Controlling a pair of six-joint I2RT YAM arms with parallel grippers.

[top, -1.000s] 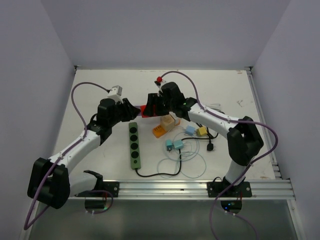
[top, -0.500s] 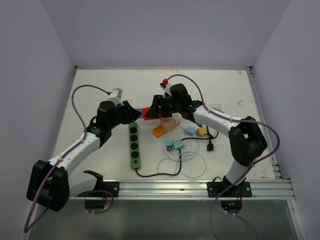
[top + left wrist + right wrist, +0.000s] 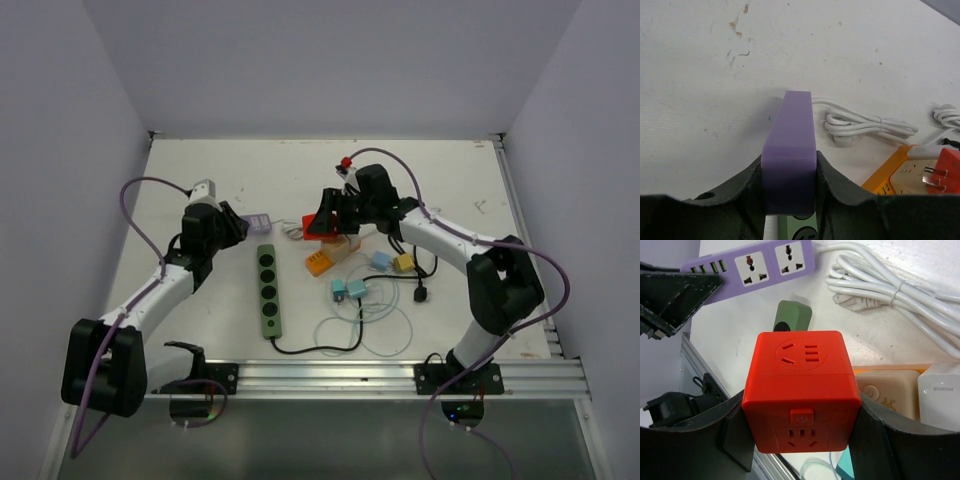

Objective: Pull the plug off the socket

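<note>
Left hand (image 3: 789, 167) clamps the purple power strip (image 3: 790, 125) endwise; right hand (image 3: 802, 427) grips the red cube adapter (image 3: 801, 370), apart, prongs facing the strip.

Overhead view from behind the arms (image 3: 160, 285) — wrist views close-up, purple power strip (image 3: 789, 150) common to both.

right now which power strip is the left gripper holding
The purple strip, clamped in the left gripper. The green strip lies untouched; the red cube socket is in the right gripper.
</note>
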